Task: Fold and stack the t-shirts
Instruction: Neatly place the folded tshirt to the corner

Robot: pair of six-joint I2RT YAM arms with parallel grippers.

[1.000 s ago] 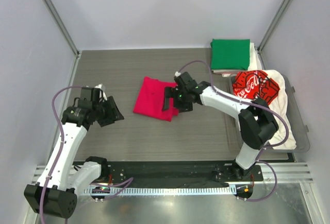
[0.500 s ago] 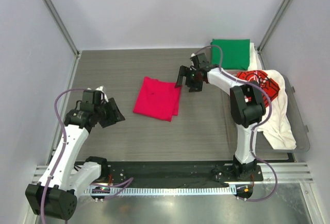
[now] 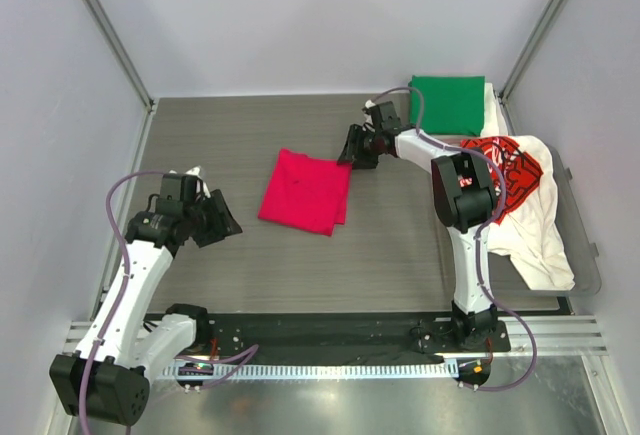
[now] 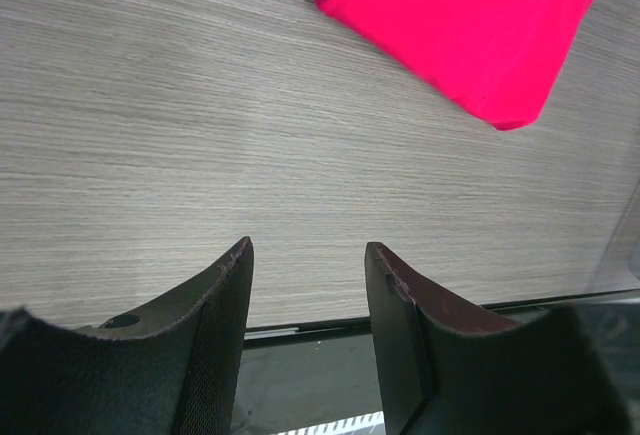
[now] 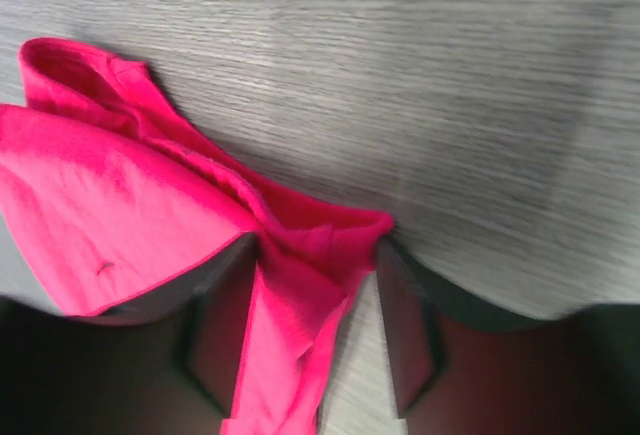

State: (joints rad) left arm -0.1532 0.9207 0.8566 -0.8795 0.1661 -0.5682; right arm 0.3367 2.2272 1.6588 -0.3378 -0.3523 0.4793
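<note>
The magenta-red t-shirt [image 3: 305, 190] lies folded in the middle of the table, also seen in the left wrist view [image 4: 470, 25]. My right gripper [image 3: 353, 152] is down at its far right corner. In the right wrist view the bunched corner of the shirt [image 5: 300, 255] sits between the two fingers of this gripper [image 5: 315, 265], with a strip of table showing beside the right finger [image 5: 405, 325]. My left gripper [image 3: 222, 217] hovers left of the shirt, open and empty [image 4: 308, 250]. The green t-shirt [image 3: 447, 105] lies folded at the back right. The white graphic t-shirt [image 3: 505, 170] lies crumpled at the right.
The white shirt rests in a clear tray [image 3: 590, 255] along the right edge. A pale cloth [image 3: 490, 105] shows under the green one. Grey walls and metal posts close in the table on three sides. The arm bases stand on the black rail [image 3: 330, 330] in front.
My right gripper has moved off the shirt's near right edge to its far right corner, and its jaws have narrowed round the cloth there. The left arm has barely moved.
</note>
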